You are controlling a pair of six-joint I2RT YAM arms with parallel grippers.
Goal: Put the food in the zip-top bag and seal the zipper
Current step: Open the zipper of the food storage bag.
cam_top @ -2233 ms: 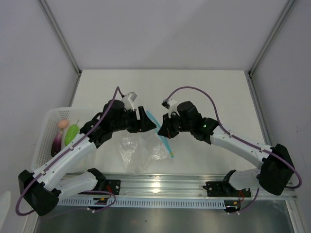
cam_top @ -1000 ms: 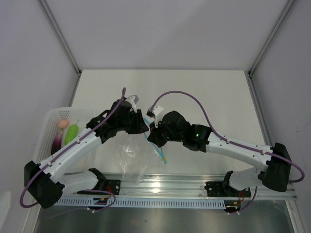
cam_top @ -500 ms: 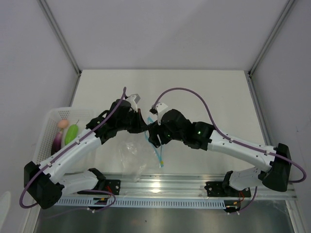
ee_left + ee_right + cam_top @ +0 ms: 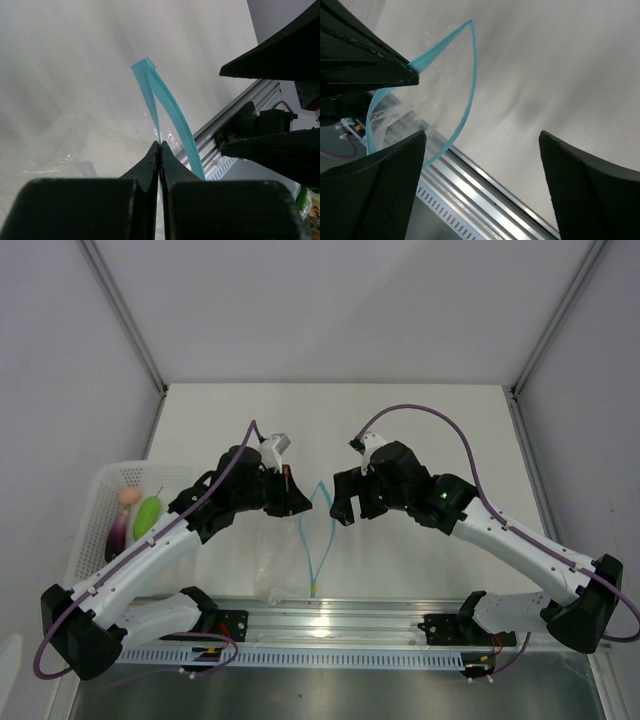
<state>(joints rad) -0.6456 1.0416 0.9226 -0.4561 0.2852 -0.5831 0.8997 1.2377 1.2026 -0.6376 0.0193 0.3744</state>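
1. Zip-top bag [image 4: 283, 562] hangs from the left claw [image 4: 305, 504] over the worktop [image 4: 420, 430], its mouth open as a loop.
2. The left claw is closed tightly on one side of the blue zipper [image 4: 316, 540].
3. The right claw [image 4: 340, 508] is wide open just beside, holding nothing.
4. The bag looks light, soft and slippery; the stiffer zipper seems the best hold.
5. The food [image 4: 147, 515] lies in the basket [image 4: 100, 490].

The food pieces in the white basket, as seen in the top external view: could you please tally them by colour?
Pink food piece: 1
Green food piece: 1
Purple food piece: 1
Total: 3 visible in the basket; its wall may hide others.
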